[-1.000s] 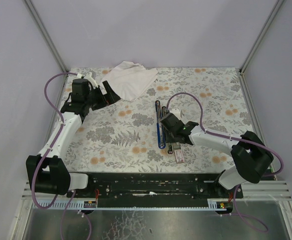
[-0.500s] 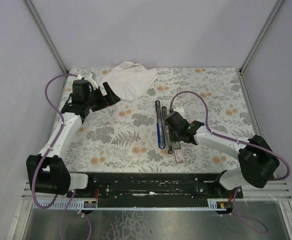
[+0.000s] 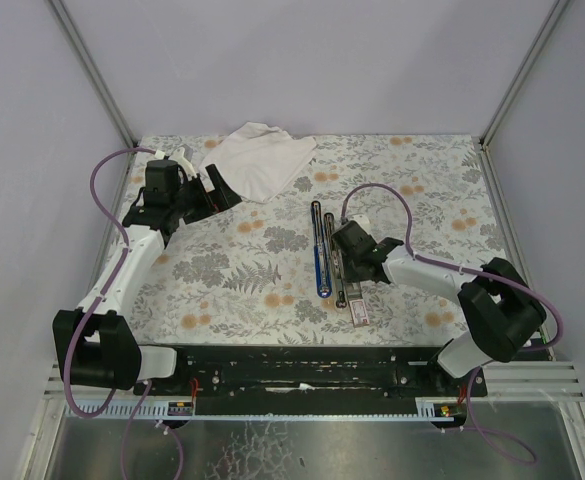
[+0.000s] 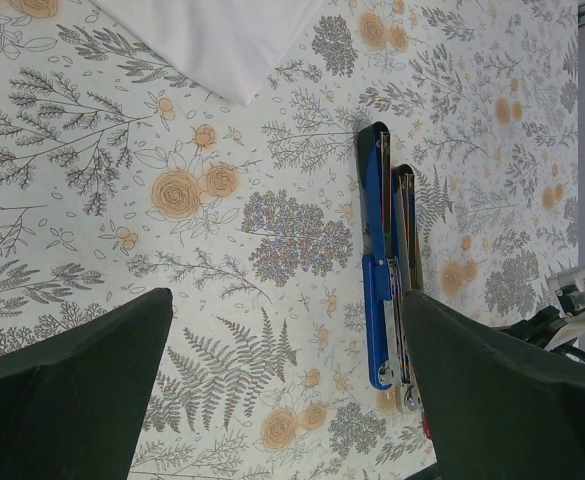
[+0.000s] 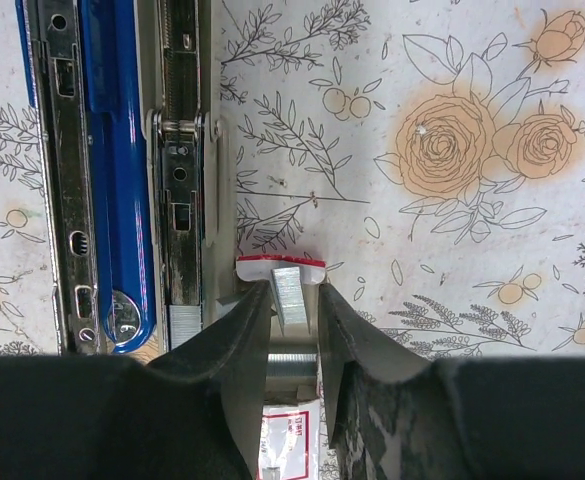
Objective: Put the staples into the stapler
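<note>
Above the table (image 3: 222, 275) the left gripper (image 4: 284, 296) stands wide apart. The open stapler (image 5: 118, 150) lies just left of the right gripper (image 5: 293, 290). Its fingers flank a strip of staples (image 5: 290, 306) over the box (image 5: 281, 265); whether they clamp it, I cannot tell.

The left arm (image 3: 122, 262) reaches up the left side with its elbow bent. The left gripper (image 4: 284, 310) hangs well above the surface, jaws spread wide. The right arm (image 3: 434, 272) stretches leftward from its base, wrist low. The right gripper (image 5: 292, 292) points down, jaws standing narrow (whether they pinch is unclear).
</note>
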Controlling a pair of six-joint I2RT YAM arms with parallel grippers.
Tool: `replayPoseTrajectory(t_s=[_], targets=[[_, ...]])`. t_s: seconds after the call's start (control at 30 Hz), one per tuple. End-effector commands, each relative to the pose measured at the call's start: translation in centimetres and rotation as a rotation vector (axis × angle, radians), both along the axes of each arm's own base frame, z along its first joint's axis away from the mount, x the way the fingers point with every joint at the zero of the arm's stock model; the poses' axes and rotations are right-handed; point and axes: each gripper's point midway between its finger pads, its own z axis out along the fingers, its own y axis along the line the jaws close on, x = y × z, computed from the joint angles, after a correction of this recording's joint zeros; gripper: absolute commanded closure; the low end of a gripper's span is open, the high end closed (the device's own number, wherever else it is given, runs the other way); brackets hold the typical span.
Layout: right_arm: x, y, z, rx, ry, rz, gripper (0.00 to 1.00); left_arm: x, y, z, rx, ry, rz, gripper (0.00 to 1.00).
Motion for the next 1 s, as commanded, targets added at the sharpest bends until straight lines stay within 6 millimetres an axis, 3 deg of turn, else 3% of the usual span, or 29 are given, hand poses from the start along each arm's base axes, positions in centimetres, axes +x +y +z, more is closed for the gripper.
replayPoseTrajectory(t_s=[0.0, 0.67, 0.97], targets=[[1.1, 0.1, 0.4, 0.005, -0.036, 0.001, 0.68, 0.6, 0.2, 0.6, -0.008, -0.043, 0.000, 0.03], [0.9, 0.3, -1.2, -0.006, 0.000, 0.020, 0.69, 0.6, 0.1, 0.7, -0.009, -0.045, 0.000, 0.03], [0.8, 0.2, -1.2, 0.000, 0.002, 0.018, 0.76, 0.6, 0.0, 0.6, -0.014, -0.041, -0.005, 0.03]])
